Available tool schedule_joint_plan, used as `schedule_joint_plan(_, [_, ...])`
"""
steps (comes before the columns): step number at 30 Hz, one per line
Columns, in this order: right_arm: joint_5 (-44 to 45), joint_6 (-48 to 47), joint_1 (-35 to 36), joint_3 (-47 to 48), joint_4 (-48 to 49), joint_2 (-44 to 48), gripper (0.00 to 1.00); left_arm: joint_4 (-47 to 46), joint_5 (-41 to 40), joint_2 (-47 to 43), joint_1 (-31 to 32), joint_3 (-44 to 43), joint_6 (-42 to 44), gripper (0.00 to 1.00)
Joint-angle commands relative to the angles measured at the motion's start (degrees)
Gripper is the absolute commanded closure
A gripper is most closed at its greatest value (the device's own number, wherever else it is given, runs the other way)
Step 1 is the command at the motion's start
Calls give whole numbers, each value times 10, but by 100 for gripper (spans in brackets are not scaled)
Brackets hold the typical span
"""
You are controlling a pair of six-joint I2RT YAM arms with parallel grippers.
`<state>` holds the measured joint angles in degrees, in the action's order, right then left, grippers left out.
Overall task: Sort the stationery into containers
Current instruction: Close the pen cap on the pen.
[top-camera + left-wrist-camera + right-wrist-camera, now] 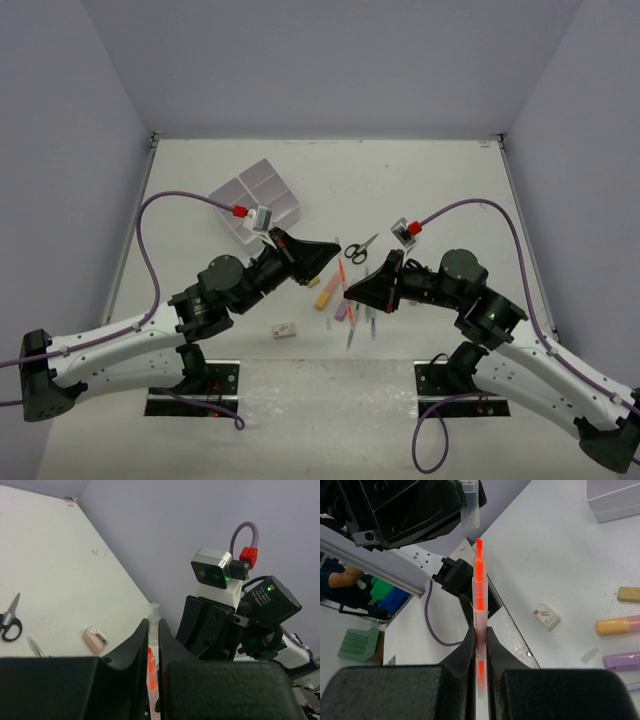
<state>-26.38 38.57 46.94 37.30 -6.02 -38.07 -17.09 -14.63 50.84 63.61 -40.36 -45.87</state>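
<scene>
The right gripper (479,632) has its fingers clamped on the clear barrel of an orange pen (478,590), whose bare orange tip points away from the fingers towards the left arm. The left gripper (154,630) is closed on a small clear cap (154,613). In the right wrist view we see the cap just beyond the pen's tip and a little to one side, near it but not touching.

From above, both grippers meet over the middle of the table (450,190), left gripper on the far left side and right gripper on the near right side. Under them lies the loose stationery: an orange highlighter (327,293), a pink-purple highlighter (342,311) and thin pens we cannot tell apart. The scissors (361,248) lie flat just beyond, towards the far side. A white eraser (285,329) sits alone to the near left of the pile. The containers (256,200), four bins joined in a block, stand at the far left, well apart from the pen.
</scene>
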Motion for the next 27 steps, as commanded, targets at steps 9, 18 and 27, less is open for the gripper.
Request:
schedule_joint_plan(9, [1,-4,3,27,10,9,100,-31,-7,8,-2,-3,8,100])
schedule_joint_plan(18, [16,-2,3,29,0,9,100,-36,-4,6,-2,13,1,100])
schedule_joint_plan(27, [27,0,3,38,1,5,100,-43,7,7,-2,25,-14,100])
